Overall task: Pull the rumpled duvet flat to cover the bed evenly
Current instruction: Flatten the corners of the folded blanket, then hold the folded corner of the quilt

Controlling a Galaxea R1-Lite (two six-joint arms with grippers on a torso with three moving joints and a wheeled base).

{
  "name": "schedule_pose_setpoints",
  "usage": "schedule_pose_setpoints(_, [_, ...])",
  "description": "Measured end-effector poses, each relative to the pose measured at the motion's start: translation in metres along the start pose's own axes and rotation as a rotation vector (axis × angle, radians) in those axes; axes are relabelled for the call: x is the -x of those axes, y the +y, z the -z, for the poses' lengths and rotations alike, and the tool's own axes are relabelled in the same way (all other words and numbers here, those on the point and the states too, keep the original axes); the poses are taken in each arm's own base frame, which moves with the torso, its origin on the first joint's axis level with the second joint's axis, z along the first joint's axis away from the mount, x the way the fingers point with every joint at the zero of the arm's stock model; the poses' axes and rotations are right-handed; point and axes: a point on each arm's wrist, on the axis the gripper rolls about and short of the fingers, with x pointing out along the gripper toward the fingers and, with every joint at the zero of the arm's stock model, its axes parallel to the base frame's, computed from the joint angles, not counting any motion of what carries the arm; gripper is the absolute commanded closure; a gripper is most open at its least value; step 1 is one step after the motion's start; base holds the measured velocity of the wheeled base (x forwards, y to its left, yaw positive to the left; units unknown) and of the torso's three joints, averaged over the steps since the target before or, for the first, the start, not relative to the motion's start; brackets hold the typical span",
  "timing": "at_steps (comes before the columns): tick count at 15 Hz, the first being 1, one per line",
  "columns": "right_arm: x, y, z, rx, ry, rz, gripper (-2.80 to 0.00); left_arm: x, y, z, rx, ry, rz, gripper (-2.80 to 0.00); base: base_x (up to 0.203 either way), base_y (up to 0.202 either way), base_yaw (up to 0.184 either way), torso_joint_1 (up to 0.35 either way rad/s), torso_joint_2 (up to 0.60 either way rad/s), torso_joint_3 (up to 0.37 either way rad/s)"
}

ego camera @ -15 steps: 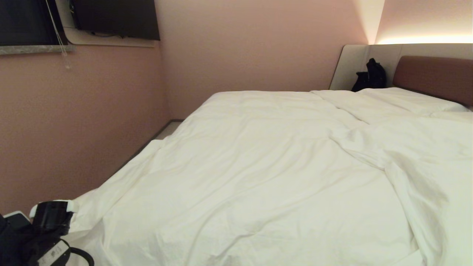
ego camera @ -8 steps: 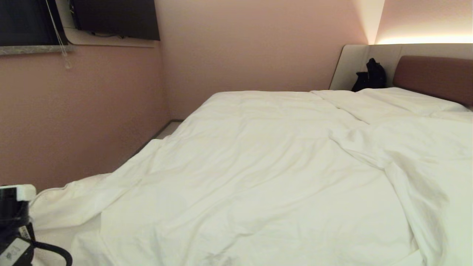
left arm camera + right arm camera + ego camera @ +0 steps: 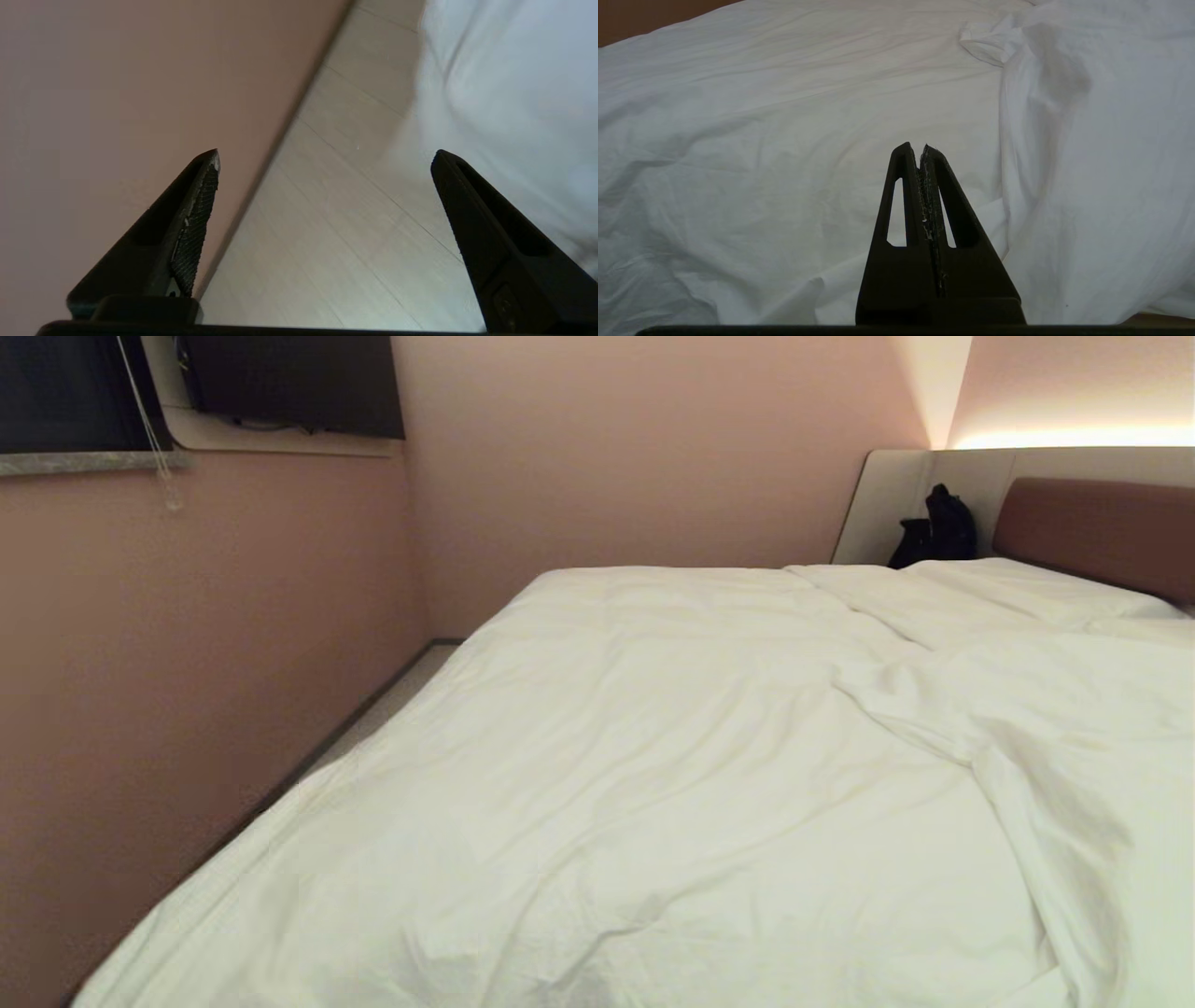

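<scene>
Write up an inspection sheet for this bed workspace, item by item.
Surface: bed, brown headboard at the far right end.
Job's things: duvet spread over most of the bed, creased, with a bunched ridge on the right side; pillows near the headboard.
Clutter: black bag by the headboard.
Grippers: left pincer open, empty, over the floor between the wall and the duvet edge; right pincer shut, empty, above the duvet. Neither shows in the head view.
Cables: a thin cord hangs by the window.
Surroundings: pink wall, dark screen high on the left, lit strip above the headboard.
</scene>
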Motion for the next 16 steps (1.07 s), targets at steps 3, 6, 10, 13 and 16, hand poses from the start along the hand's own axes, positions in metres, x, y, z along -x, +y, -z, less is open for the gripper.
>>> schedule_pose_setpoints(3, [0.000,0.000,0.000,0.000,0.000,0.001,0.00,0.005,0.006,-0.003,0.058,-0.041,0.014,-2.80,0.000,0.000,0.000,0.000,0.00,0.000])
schedule_pose_setpoints(6, [0.000,0.000,0.000,0.001,0.000,0.001,0.00,0.013,0.015,-0.010,0.118,-0.114,0.036,-2.80,0.000,0.000,0.000,0.000,0.00,0.000])
schedule_pose_setpoints(10, [0.000,0.000,0.000,0.001,0.000,0.001,0.00,0.039,0.038,-0.023,0.237,-0.361,0.232,-2.80,0.000,0.000,0.000,0.000,0.00,0.000])
schedule_pose_setpoints(13, [0.000,0.000,0.000,0.000,0.000,0.000,0.00,0.068,0.062,-0.036,0.382,-0.586,0.433,-2.80,0.000,0.000,0.000,0.000,0.00,0.000])
schedule_pose_setpoints(16, [0.000,0.000,0.000,0.001,0.000,0.001,0.00,0.092,0.079,-0.041,0.523,-0.758,0.675,-2.80,0.000,0.000,0.000,0.000,0.00,0.000])
